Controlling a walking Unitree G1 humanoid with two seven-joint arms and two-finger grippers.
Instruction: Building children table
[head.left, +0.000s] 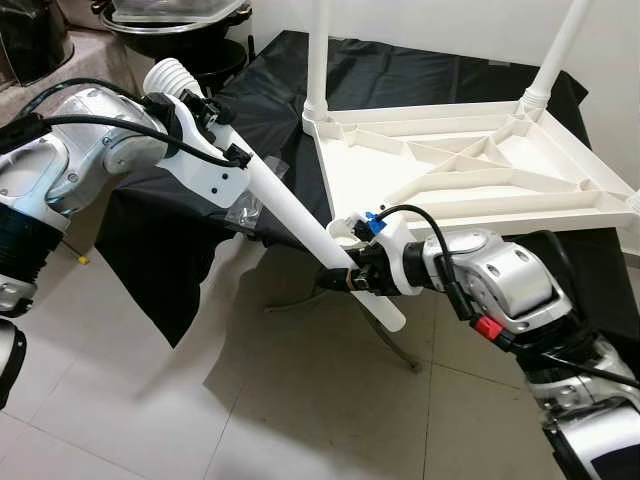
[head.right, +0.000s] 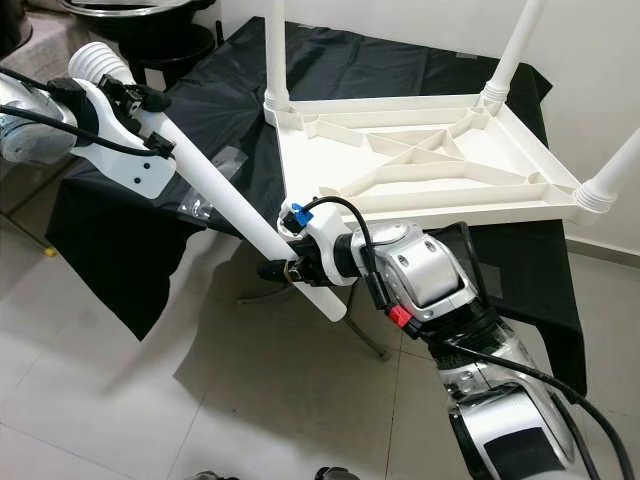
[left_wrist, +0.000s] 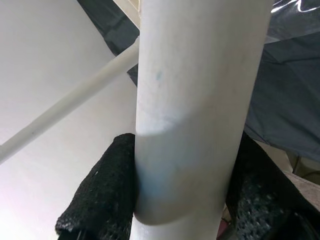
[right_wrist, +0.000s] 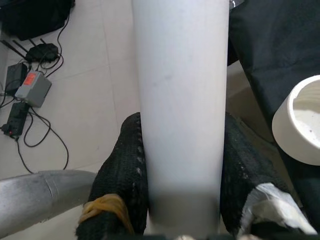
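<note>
Left eye view is showing a long white plastic tube leg (head.left: 300, 215) slanting in the air above the tiled floor (head.left: 150, 400), near the socketed corner of the upturned white plastic children's table (head.left: 470, 170). Left tool (head.left: 222, 128) is clamping its upper end and right tool (head.left: 345, 280) its lower end. That table is lying on a black-draped table (head.left: 160, 240).

A home room: pale tiled floor (head.left: 300, 400); black cloth (head.left: 400, 80) (draped); cooking pot (head.left: 180, 25).
</note>
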